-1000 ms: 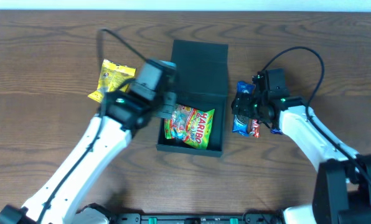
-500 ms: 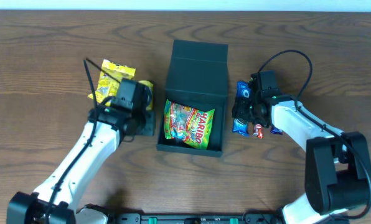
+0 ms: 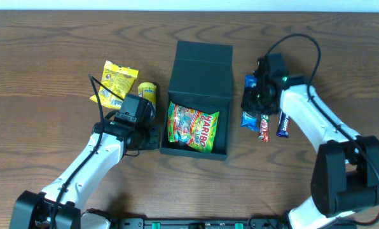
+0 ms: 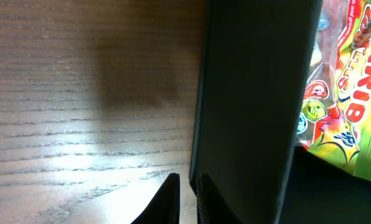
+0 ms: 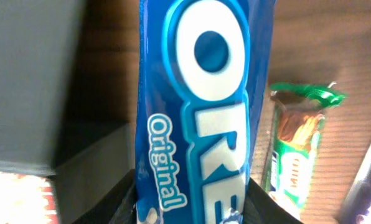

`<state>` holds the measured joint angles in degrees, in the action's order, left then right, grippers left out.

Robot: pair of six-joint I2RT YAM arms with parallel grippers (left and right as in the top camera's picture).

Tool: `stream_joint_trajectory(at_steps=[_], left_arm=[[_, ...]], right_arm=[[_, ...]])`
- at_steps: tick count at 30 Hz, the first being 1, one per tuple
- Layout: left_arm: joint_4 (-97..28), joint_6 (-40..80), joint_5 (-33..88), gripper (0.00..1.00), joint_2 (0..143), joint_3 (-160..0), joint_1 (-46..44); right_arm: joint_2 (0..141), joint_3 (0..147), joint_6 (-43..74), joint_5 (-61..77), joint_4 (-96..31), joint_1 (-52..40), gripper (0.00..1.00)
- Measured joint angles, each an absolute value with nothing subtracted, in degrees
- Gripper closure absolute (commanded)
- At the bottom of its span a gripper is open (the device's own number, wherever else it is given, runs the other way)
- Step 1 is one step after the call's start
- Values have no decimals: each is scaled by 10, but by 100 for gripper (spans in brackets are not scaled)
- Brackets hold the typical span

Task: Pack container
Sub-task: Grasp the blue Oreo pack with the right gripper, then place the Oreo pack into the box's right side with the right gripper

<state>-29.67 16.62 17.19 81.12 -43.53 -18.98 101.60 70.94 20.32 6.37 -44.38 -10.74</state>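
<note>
Plain brown wood-grain table [image 3: 49,44]. Sitting on it: a dark green box [image 3: 202,67] in the middle with its lid flipped open, a yellow packet [image 3: 116,79] and a small yellow tub [image 3: 147,91] to its left, and a reddish bar [image 3: 264,128] beside a dark blue bar [image 3: 283,124] on its right. Blue cookie pack [image 3: 247,119] there too, can't tell if it's touching the wood.

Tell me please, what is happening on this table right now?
Two robot arms are packing snacks into the open dark green container, which already holds a Haribo bag. The right gripper is closed on a blue Oreo packet just beside the container's right side. The left gripper holds nothing, its fingers close together, low beside the container's left wall. A yellow packet and some snack bars lie on the table, not yet packed.
</note>
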Motion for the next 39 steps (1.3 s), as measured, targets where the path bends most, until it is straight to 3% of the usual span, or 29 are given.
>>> stream_joint_trajectory(at_steps=[2, 12, 20, 30, 31, 33, 34, 39], left_arm=[[-295, 172, 175, 88, 811, -435, -193], [-280, 193, 177, 88, 818, -435, -212], [-277, 195, 177, 88, 819, -435, -212], [-271, 195, 177, 88, 819, -435, -213], [-271, 195, 177, 87, 819, -435, -213], [-270, 195, 177, 87, 819, -435, -213], [-270, 195, 177, 87, 819, -435, -213], [-270, 195, 177, 87, 819, -435, -213]], right_arm=[[1016, 757, 196, 63, -501, -108, 98], [985, 817, 197, 78, -601, -205, 98], [972, 760, 313, 68, -579, -320, 98], [972, 695, 419, 20, -524, -329, 98], [972, 693, 420, 15, -521, -329, 89], [972, 691, 422, 4, -520, -329, 51], [972, 690, 425, -2, -520, -329, 45], [972, 692, 423, -22, -527, -329, 34]])
